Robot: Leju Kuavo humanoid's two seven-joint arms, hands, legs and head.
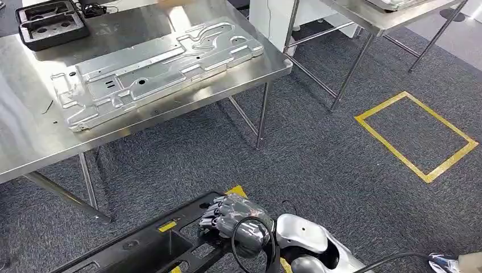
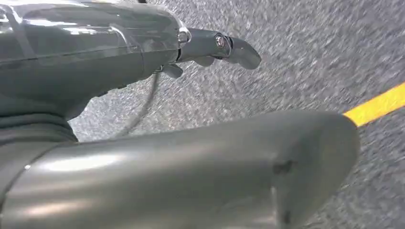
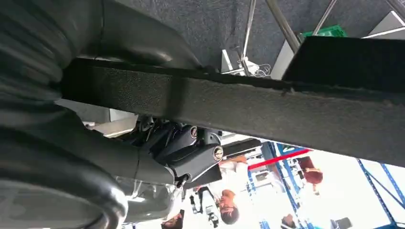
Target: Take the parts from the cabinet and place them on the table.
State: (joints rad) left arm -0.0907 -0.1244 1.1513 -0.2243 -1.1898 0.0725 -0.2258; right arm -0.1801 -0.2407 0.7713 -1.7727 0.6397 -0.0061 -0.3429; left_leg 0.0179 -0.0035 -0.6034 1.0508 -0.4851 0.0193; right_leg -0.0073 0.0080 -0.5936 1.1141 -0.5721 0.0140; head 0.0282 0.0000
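Note:
A long black plastic frame part (image 1: pixel 142 247) hangs low over the carpet at the bottom of the head view. My right hand (image 1: pixel 233 219) grips its near end, fingers curled over the rim. In the right wrist view the same part (image 3: pixel 267 109) runs as a dark bar across the picture, with my right hand (image 3: pixel 95 143) wrapped around it. The steel table (image 1: pixel 23 142) stands ahead to the left, bearing a large silver stamped panel (image 1: pixel 153 68) and another black part (image 1: pixel 51 23) at its far corner. My left hand (image 2: pixel 119 47) hangs over the carpet, holding nothing, its fingers apart.
A second steel table (image 1: pixel 375 20) stands at the back right. A yellow tape rectangle (image 1: pixel 418 136) marks the carpet to the right. Open floor lies between me and the near table's legs. People (image 3: pixel 229 210) stand in the distance.

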